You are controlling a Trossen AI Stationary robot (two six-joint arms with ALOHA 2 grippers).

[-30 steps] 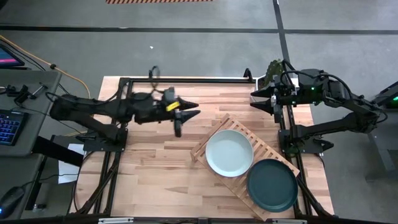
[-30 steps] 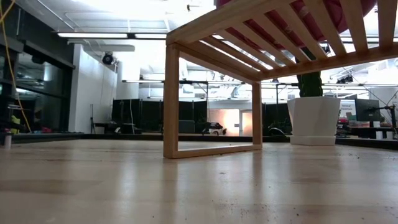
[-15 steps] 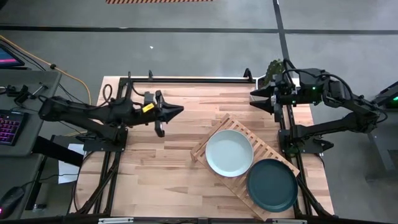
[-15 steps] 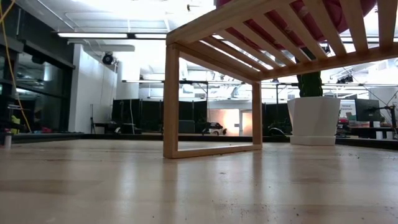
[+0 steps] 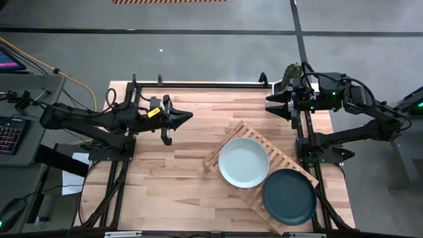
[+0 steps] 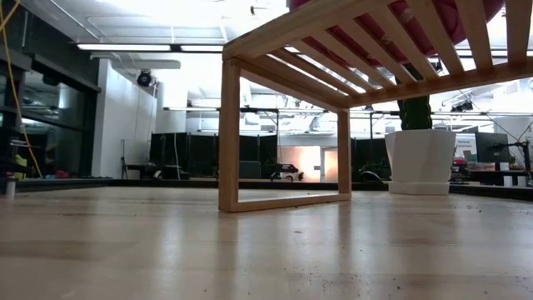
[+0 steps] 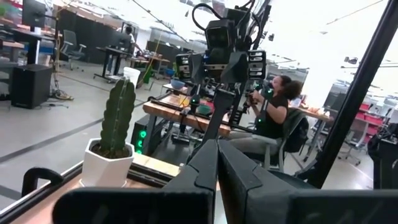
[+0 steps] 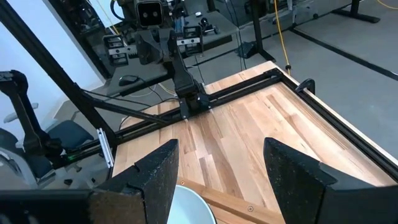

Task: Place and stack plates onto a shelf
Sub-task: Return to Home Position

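Overhead, a pale mint round plate (image 5: 244, 162) and a dark teal round plate (image 5: 289, 196) top the slatted light-wood shelf (image 5: 277, 157). Only the low view catches a magenta plate (image 6: 491, 7) underneath (through the slats). Left gripper (image 5: 187, 117) is pinched closed, empty; right gripper (image 5: 272, 103) is about half open, empty.

Surroundings of the bench, as my feeds show them

From above I see a pale wood surface (image 5: 165, 178) edged by a black frame rail (image 5: 198, 84), standing on a grey floor (image 5: 198, 53). At the left edge of the frame there is a side desk with a backlit keyboard (image 5: 8, 134). A cactus (image 5: 289, 71) in a white faceted pot (image 6: 419, 161) stands at the surface's upper right corner. Beyond it, the left wrist view shows me a person (image 7: 273, 115) seated at a cluttered workbench in an open, brightly lit lab.
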